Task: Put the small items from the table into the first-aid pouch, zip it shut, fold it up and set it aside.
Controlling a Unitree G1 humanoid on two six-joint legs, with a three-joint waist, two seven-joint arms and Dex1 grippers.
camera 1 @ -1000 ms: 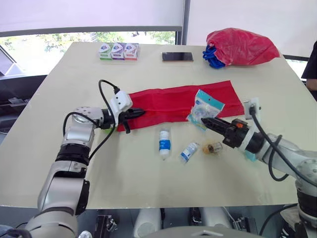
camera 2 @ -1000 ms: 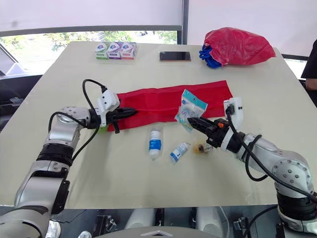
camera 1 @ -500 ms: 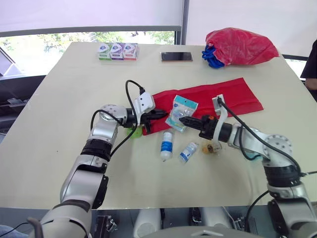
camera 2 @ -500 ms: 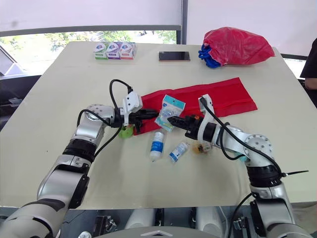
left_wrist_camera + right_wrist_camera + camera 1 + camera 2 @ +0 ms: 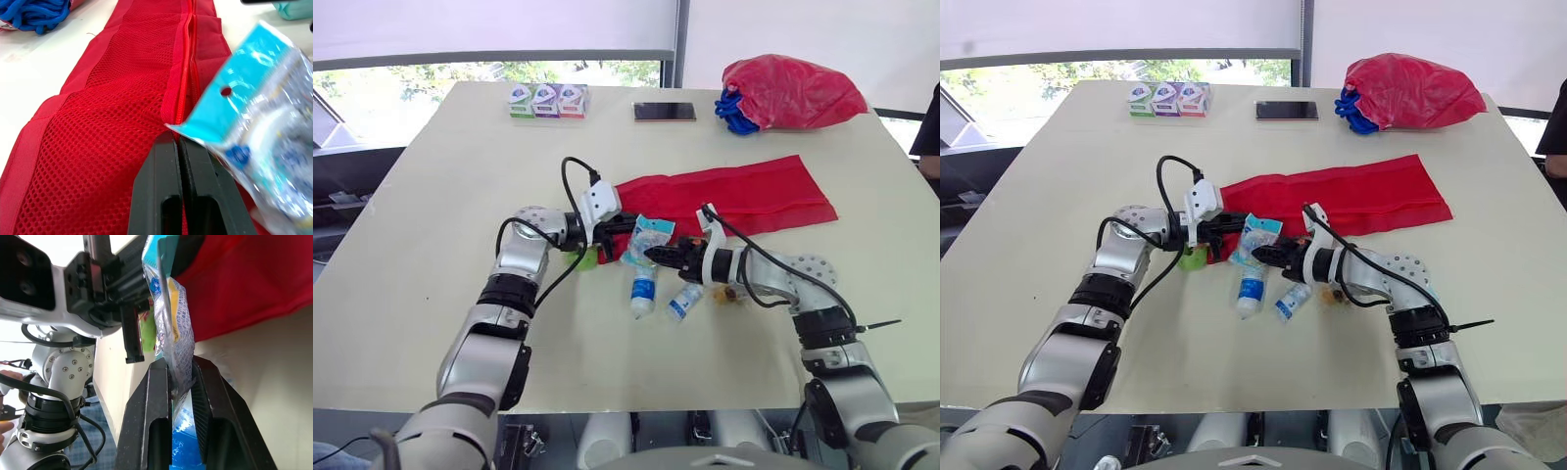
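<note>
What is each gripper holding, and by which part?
Right gripper pinches the plastic packet by one edge; left gripper is shut on the red pouch at its zipper end.

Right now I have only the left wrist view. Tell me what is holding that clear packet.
Observer: The right claw is shut on the packet.
Operator: List what's loose on the table.
Observer: A white bottle, a smaller bottle and a small brown item, beside the right arm.
Operator: Name what's next to the left claw.
Observer: A green item, at the pouch end that claw pinches.
</note>
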